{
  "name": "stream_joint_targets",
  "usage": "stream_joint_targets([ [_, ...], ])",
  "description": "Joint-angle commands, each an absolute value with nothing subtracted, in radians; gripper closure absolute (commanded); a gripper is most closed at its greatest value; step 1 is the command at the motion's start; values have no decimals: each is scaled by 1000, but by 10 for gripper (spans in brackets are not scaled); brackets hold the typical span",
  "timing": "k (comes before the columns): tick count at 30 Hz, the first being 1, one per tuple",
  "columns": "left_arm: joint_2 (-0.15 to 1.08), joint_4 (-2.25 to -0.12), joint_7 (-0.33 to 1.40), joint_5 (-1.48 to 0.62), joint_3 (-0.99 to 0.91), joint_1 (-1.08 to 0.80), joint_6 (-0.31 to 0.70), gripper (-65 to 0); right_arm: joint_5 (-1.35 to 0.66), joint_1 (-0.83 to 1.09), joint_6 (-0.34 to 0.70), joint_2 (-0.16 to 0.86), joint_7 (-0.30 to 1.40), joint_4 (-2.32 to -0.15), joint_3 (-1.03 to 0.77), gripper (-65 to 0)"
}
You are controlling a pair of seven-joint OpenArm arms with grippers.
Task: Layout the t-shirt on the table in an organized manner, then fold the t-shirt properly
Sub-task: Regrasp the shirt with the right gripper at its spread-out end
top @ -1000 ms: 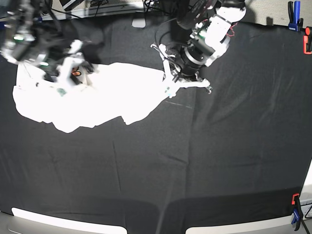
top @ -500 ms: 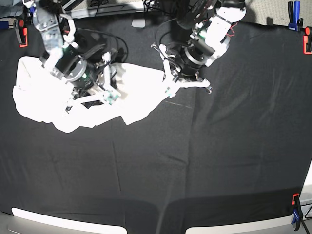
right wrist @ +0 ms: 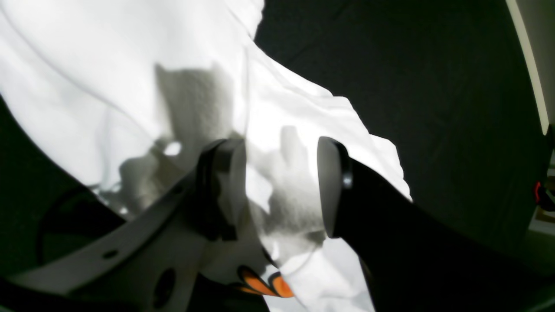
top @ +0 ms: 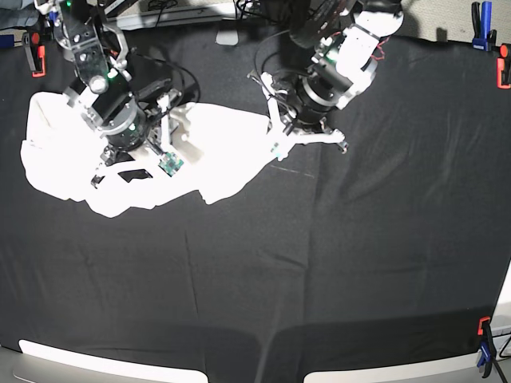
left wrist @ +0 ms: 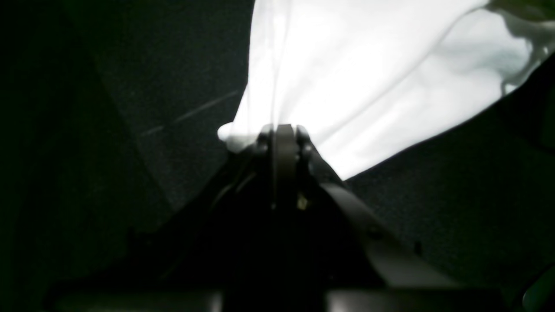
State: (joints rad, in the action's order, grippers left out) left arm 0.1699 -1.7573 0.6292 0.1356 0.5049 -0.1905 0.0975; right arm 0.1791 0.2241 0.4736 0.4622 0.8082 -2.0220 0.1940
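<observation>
The white t-shirt lies crumpled and spread on the back left of the black table. My left gripper is shut on the shirt's right corner, and the left wrist view shows the closed jaws pinching the cloth, which is pulled taut away from them. My right gripper is well above the shirt's left half. In the right wrist view its fingers stand apart, with bunched white cloth beneath and between them. A bit of orange print peeks out below.
Orange clips and a blue clip hold the cloth at the back edge. Another clip pair sits at the front right corner. Cables run behind the table. Bare black cloth spans the front and right.
My right arm swung from the shirt's far left corner to over its left half, then drew slightly back. The left arm has kept its grip and place.
</observation>
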Motion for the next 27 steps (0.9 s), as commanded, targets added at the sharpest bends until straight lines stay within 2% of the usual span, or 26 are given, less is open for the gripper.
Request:
stream_joint_targets([
  [1,167,-1773,613,137,506,-183,93,0,179,213,465,477,795,-2033,187,-249],
  [11,167,-1773,612,137,506,-183,93,0,131,213,464,481,793,-1959,187,-249],
  [16,167,-1773,612,137,506,-183,93,0,102,213,500,477,783,-1960,190,-249],
  [27,167,-1773,612,137,506,-182,93,0,188,213,441,492,794,-1960,190,-247],
])
